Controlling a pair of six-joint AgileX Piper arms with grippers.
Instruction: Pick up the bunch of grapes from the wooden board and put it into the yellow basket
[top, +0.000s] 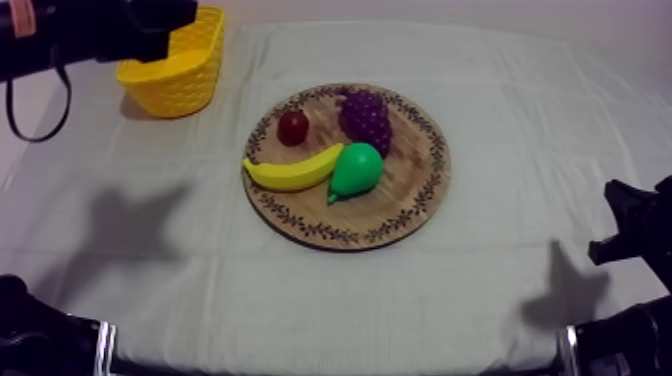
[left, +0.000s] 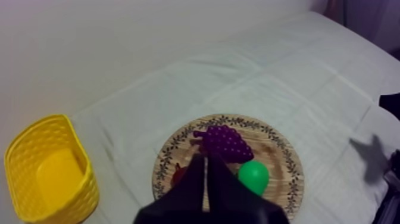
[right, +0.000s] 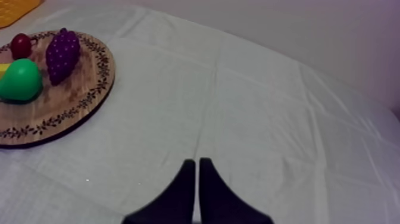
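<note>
The purple bunch of grapes (top: 365, 118) (left: 226, 143) (right: 62, 53) lies on the far part of the round wooden board (top: 420, 210) (left: 286, 173) (right: 89, 101), untouched. The yellow basket (top: 180, 70) (left: 47, 173) stands at the table's far left. My left arm (top: 90, 35) hangs high beside the basket. My left gripper (left: 206, 158) is shut on nothing and points toward the grapes from well above. My right gripper (right: 197, 161) is shut too, low over bare cloth to the right of the board.
Also on the board lie a banana (top: 290, 172), a green pear (top: 357, 168) (left: 254, 177) (right: 21, 80) and a small red fruit (top: 293, 127) (right: 21, 44). My right arm (top: 640, 230) rests at the table's right edge.
</note>
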